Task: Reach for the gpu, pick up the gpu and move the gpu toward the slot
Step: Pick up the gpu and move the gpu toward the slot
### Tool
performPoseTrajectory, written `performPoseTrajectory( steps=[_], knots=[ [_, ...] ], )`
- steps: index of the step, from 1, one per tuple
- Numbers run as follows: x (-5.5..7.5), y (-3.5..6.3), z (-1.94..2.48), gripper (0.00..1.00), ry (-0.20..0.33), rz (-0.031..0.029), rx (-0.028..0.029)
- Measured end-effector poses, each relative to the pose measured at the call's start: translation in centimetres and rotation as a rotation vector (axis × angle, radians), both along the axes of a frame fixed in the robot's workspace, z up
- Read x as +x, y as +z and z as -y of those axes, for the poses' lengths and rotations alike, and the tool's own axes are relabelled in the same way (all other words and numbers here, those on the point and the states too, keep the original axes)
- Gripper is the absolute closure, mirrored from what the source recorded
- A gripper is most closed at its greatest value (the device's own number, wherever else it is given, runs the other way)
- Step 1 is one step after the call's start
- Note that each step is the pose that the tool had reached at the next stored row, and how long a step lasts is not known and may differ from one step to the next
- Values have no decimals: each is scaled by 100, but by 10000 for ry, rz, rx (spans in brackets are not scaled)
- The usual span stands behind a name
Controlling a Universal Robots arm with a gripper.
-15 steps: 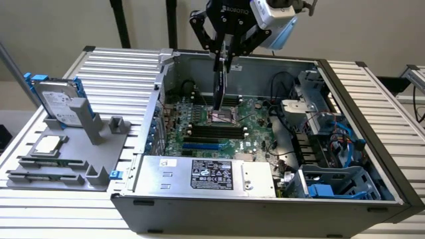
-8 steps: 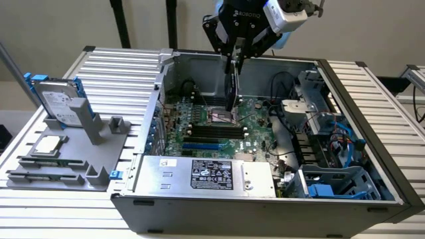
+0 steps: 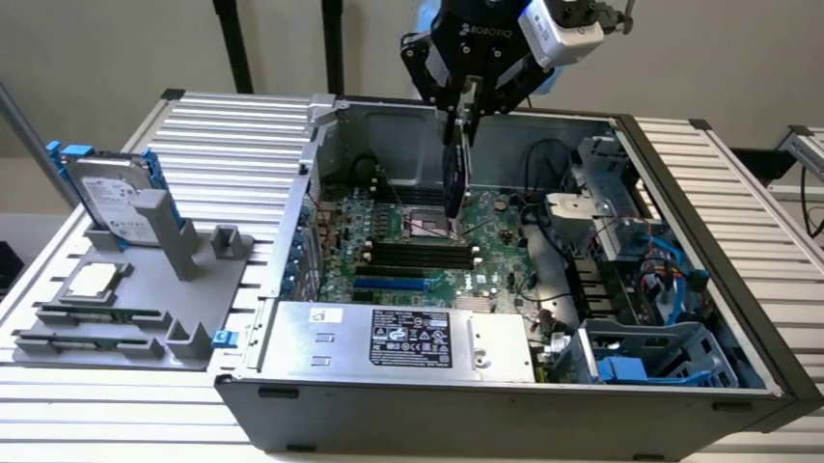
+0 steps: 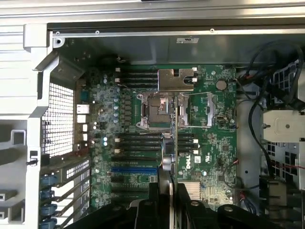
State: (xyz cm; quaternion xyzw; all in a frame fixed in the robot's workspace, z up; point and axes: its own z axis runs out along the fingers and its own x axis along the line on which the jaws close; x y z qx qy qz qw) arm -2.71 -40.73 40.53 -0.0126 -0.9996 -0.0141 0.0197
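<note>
Carry step: claw (image 3: 466, 114) clamped on gpu (image 3: 454, 178), hanging edge-on above the motherboard (image 3: 412, 253). Next calls for aligning with slot.

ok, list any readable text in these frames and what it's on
"ROBOTIQ": on the gripper body, exterior view.
"DELL": white logo on the motherboard, wrist view.
Power supply label: print too small to read.
Hard drive label: blurred, unreadable.
Sticker on the case wall: unreadable.
</note>
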Motion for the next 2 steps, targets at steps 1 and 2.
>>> performPoseTrajectory(
  steps=[1, 2],
  knots=[
    [0, 0, 0, 74, 0, 0, 0],
    [0, 0, 0, 74, 0, 0, 0]
  ],
)
